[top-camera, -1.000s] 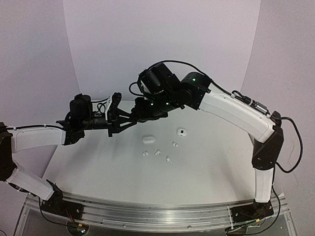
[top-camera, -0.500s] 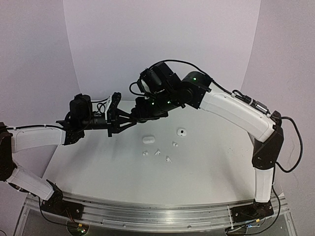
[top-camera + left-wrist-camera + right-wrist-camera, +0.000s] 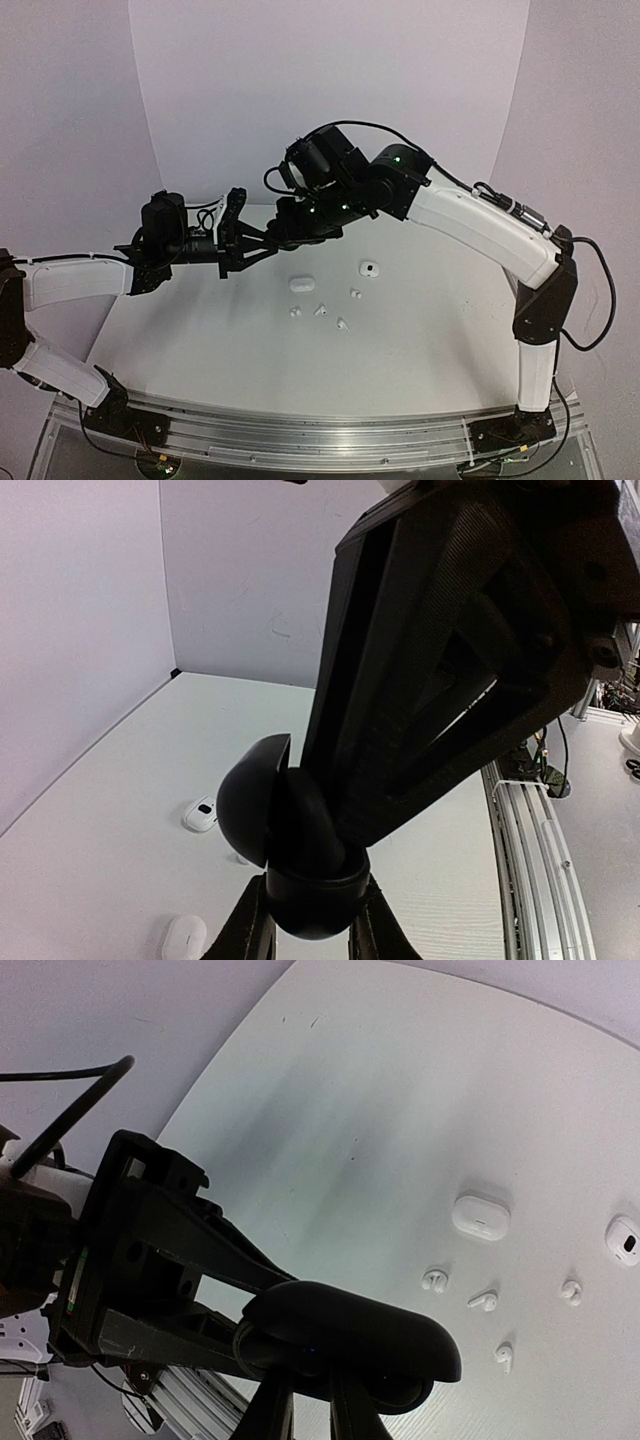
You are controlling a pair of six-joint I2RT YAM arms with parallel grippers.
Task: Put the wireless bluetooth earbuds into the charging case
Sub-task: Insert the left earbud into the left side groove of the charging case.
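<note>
Midair, left tool (image 3: 307, 927) and right tool (image 3: 310, 1402) both clench black rounded plastic charging case (image 3: 250, 805), lid open. 4 tiny white plastic earbuds (image 3: 320, 309) lie loose on white desk (image 3: 200, 340). Judged light, slick, roll-prone; pinch across body.

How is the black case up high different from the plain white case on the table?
The left pincer and right pincer hold the black case in the air; the plain white case lies on the table. The black case's lid is open; the white case looks shut. Both are rounded.
</note>
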